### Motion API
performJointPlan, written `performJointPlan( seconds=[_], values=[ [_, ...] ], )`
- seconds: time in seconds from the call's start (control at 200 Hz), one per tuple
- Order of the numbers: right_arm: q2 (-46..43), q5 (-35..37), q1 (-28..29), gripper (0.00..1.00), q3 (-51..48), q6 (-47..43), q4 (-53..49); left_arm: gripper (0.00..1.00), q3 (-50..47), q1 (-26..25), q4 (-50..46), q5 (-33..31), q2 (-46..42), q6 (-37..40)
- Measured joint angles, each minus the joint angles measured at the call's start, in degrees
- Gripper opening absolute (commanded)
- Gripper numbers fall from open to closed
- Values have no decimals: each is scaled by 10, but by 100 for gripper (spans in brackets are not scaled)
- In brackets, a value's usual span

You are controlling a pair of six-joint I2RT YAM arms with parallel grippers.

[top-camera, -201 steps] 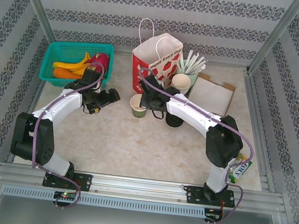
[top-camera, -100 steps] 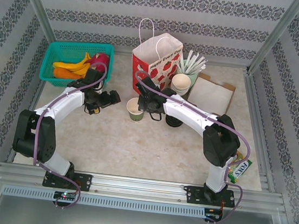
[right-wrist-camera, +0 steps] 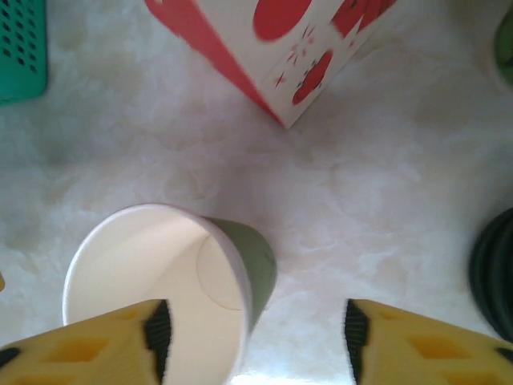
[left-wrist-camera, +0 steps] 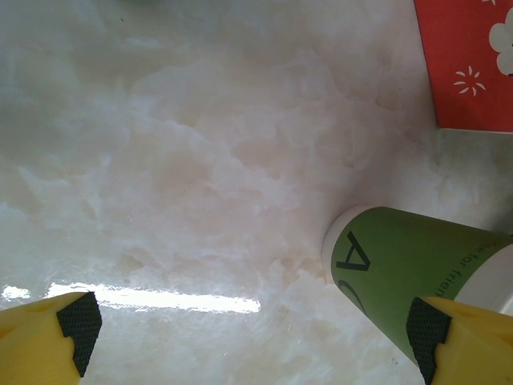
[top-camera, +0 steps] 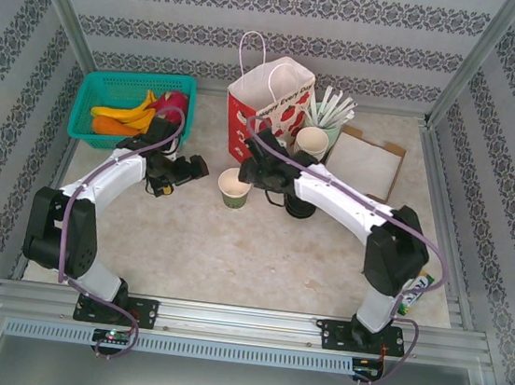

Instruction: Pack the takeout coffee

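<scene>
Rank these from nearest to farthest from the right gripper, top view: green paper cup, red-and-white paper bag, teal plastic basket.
1. Green paper cup, just left of the right gripper.
2. Red-and-white paper bag, behind it.
3. Teal plastic basket, far left.

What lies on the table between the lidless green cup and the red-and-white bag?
Nothing; the right wrist view shows bare tabletop between green cup and bag.

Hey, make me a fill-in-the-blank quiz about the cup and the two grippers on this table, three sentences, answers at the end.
1. The paper cup stands upright with no ___ on it.
2. Its outer wall is ___, and its inside is cream.
3. The left gripper and the right gripper both have their jaws standing ___.
Missing words: lid; green; open.
</scene>
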Motion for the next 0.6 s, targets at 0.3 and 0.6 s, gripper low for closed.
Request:
performJointPlan(
  seconds=[0.3,0.6],
  values=[
    [-59,-22,-98,73,-70,-111,-12,100,0,0,12,18,0,-3],
    [-59,-61,-114,61,-103,-303,-44,100,-10,0,46,49,-19,-3]
  ],
)
